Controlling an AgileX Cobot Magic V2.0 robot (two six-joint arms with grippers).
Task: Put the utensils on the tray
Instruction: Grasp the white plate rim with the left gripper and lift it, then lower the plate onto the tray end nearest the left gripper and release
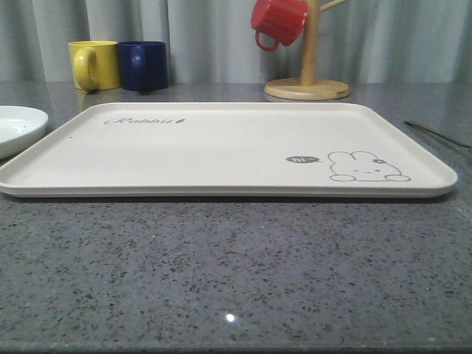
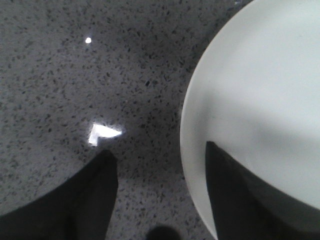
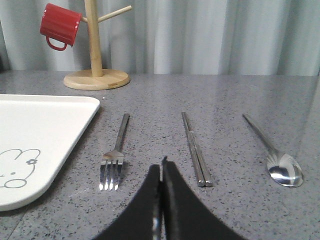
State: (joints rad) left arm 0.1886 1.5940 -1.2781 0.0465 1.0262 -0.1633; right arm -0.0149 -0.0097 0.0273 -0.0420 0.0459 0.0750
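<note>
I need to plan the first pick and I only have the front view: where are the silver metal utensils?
Observer: On the grey countertop beside the cream rectangular rabbit tray, a four-tined silver fork lies nearest it.
Operator: And the others?
Observer: Past the fork lie the straight silver chopsticks, then the oval-bowled silver spoon.
Operator: Is the right gripper ready?
Observer: The right gripper is shut, its tips between fork and chopsticks.
Operator: The left one?
Observer: The left gripper is open over the round white plate's edge.

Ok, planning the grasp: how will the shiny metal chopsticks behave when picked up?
The pair of slim silver metal chopsticks looks stiff and probably slippery, given its polished finish. Lying flat on the grey speckled counter, it offers little edge. The two sticks may separate.
</note>
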